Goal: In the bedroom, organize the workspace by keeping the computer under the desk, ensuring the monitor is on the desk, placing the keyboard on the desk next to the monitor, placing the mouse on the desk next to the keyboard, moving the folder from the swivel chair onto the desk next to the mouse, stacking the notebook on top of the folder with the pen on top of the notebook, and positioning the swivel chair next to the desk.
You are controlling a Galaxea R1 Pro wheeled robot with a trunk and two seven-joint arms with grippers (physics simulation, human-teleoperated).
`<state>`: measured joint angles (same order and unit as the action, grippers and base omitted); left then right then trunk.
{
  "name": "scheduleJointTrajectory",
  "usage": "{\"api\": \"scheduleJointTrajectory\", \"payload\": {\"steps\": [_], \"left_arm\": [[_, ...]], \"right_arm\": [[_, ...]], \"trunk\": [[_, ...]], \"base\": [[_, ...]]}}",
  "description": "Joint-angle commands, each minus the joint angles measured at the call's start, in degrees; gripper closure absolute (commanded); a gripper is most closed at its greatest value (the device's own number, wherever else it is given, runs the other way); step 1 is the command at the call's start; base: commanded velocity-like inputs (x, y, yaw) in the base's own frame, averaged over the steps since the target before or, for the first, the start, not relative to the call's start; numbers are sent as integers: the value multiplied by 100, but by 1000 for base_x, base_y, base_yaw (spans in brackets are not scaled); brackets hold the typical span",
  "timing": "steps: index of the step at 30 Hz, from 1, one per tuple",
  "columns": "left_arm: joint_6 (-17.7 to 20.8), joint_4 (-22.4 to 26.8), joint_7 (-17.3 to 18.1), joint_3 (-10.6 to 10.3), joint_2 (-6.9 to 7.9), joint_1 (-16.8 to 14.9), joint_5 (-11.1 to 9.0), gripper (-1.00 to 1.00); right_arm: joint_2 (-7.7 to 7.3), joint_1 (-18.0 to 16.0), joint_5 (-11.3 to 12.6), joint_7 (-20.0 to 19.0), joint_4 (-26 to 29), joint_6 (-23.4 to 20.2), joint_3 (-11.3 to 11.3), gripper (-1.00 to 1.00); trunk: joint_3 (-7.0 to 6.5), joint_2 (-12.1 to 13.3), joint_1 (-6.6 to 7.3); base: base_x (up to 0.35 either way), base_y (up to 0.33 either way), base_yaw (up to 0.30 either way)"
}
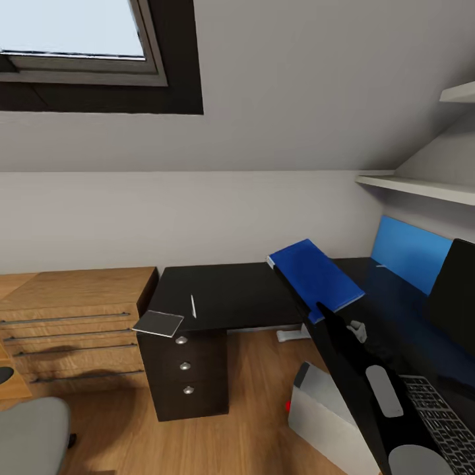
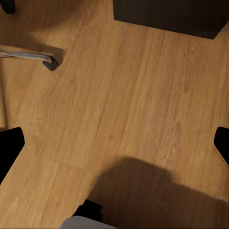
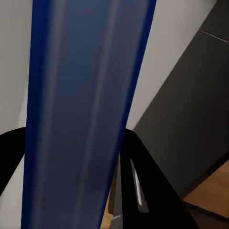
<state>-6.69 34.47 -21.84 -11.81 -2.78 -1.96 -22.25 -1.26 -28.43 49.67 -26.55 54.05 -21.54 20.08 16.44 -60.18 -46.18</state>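
My right gripper [image 1: 324,309] is shut on the bright blue folder [image 1: 315,276] and holds it tilted above the inner corner of the black desk [image 1: 231,297]. In the right wrist view the folder [image 3: 86,109] runs between the black fingers [image 3: 143,176]. A grey notebook [image 1: 158,323] overhangs the desk's front left corner, with the white pen [image 1: 193,305] beside it. The monitor [image 1: 455,290] and keyboard [image 1: 439,415] are on the right wing. Below it stands the grey computer [image 1: 323,412]. The swivel chair [image 1: 30,435] is at lower left. My left gripper [image 2: 114,143] hangs open over the floor.
A light wooden drawer cabinet [image 1: 72,316] stands left of the desk's dark drawer unit [image 1: 188,376]. A blue panel [image 1: 409,254] lines the wall behind the monitor, with shelves [image 1: 422,188] above. A chrome chair leg with a caster [image 2: 47,61] lies on the wooden floor [image 2: 124,105].
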Motion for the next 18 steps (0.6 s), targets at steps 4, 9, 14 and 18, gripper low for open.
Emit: {"api": "scheduleJointTrajectory", "payload": {"steps": [4,9,14,18], "left_arm": [[-35,-1,-40,-41,6,-1,-61,-100],[-35,-1,-40,-41,5,-3,-61,-100],[-35,-12,-40,-41,6,-4,-61,-100],[-36,-25,-40,-41,6,-2,-61,-100]], "right_arm": [[2,-5,30,-2,0,-52,13,100],[162,-6,25,515,-2,933,-7,100],[467,-9,56,1740,0,2445,-25,100],[591,-13,59,2026,-6,2622,-22,100]], "trunk": [[7,-4,-3],[7,-4,-3],[7,-4,-3],[7,-4,-3]], "base": [[288,0,0],[184,0,0],[9,0,0],[0,0,0]]}}
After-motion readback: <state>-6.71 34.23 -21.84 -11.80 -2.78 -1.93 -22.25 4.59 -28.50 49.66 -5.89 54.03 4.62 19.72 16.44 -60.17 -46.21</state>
